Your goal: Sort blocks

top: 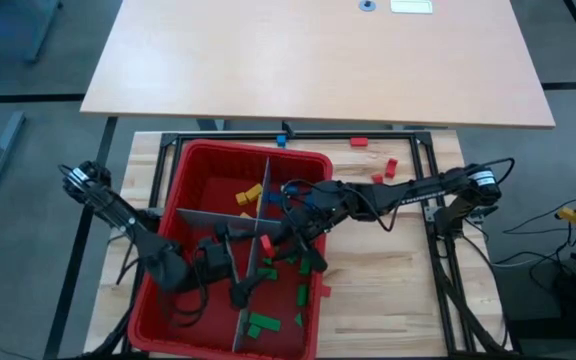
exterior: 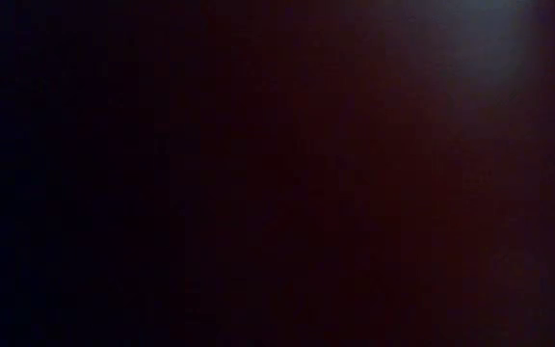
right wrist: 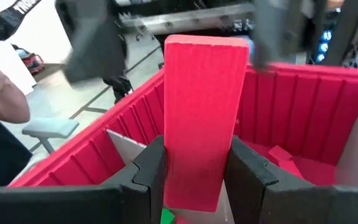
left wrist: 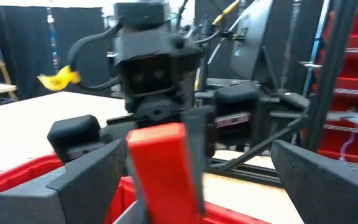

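A big red bin (top: 193,165) with grey dividers (top: 268,200) holds yellow (top: 249,195), blue (top: 298,190) and green blocks (top: 260,325). My right gripper (right wrist: 197,171), reaching in from the table's right, is shut on a red block (right wrist: 204,106) over the bin's middle (top: 266,243). My left gripper (left wrist: 197,186) faces it from the left, open. Its fingers (left wrist: 89,180) stand on either side of the same red block (left wrist: 163,168) with a gap on each side. The low view is dark. My right gripper pinches the red block between its two fingers (right wrist: 146,168), on the block's long side faces at its lower end (right wrist: 194,180). The fingers come about level from the table's right and lie across the upright block. Most of the block sticks up above the fingers, over the bin.
Loose red blocks lie on the table right of the bin (top: 390,168) and at its far edge (top: 358,142). A blue one (top: 282,139) lies there too, and a red one by the bin's right wall (top: 325,291). A person's arm (right wrist: 2,99) shows beyond the bin.
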{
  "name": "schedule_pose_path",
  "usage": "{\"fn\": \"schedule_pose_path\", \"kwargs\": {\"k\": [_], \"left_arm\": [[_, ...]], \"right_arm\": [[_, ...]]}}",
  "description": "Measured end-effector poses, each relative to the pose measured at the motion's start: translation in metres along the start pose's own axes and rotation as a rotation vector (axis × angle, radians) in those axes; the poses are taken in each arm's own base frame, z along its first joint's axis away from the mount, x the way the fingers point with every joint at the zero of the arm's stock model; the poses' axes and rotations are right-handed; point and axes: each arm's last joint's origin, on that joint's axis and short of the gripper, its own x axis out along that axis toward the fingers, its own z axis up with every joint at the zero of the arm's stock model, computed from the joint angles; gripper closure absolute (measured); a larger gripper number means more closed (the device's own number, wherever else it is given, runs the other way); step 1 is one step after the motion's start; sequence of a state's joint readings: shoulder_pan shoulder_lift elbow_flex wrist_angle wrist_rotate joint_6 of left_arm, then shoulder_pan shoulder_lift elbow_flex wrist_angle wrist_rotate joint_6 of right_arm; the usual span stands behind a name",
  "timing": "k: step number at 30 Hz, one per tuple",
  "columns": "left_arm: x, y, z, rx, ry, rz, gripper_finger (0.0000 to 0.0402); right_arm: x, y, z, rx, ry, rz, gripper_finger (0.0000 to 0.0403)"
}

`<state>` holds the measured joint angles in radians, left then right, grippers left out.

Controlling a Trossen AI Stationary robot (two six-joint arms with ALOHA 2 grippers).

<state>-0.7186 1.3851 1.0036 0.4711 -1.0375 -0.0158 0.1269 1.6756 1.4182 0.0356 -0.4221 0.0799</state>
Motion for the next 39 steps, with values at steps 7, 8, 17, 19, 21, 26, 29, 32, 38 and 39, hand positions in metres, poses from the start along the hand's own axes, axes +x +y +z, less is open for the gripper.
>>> {"fn": "schedule_pose_path", "kwargs": {"k": [7, 8, 17, 19, 21, 26, 29, 32, 38, 39], "left_arm": [[0.007, 0.007, 0.001, -0.002, -0.005, 0.035, 0.0011], [0.008, 0.008, 0.002, -0.002, -0.005, 0.038, 0.0012], [0.012, 0.009, -0.001, 0.012, 0.01, 0.016, 0.0104], [0.012, 0.009, -0.002, 0.006, 0.014, -0.019, 0.0143], [0.014, 0.009, -0.002, 0.001, 0.019, -0.052, 0.0184], [0.015, 0.01, -0.003, -0.02, 0.023, -0.053, 0.0281], [0.016, 0.011, -0.003, -0.02, 0.026, -0.053, 0.029], [0.016, 0.011, -0.005, -0.009, 0.035, -0.055, 0.029], [0.014, 0.014, -0.003, 0.016, 0.055, -0.063, 0.029], [0.011, 0.016, -0.002, 0.02, 0.066, -0.07, 0.029]], "right_arm": [[0.001, 0.002, 0.0, -0.004, 0.0, 0.006, 0.0296], [0.001, 0.002, 0.0, -0.004, 0.0, 0.005, 0.0296], [0.001, 0.002, 0.0, -0.007, 0.0, 0.004, 0.0296], [0.001, 0.002, 0.0, -0.008, 0.001, 0.003, 0.0296], [0.001, 0.003, 0.0, -0.009, 0.001, 0.005, 0.0296], [0.001, 0.003, 0.0, -0.021, 0.001, 0.005, 0.0296], [0.001, 0.003, 0.001, -0.022, -0.002, 0.003, 0.0296], [0.001, 0.003, 0.0, -0.019, 0.002, 0.002, 0.0296], [0.0, 0.002, 0.0, -0.001, 0.003, -0.002, 0.0293], [0.0, 0.002, 0.0, 0.011, 0.004, -0.008, 0.0283]]}}
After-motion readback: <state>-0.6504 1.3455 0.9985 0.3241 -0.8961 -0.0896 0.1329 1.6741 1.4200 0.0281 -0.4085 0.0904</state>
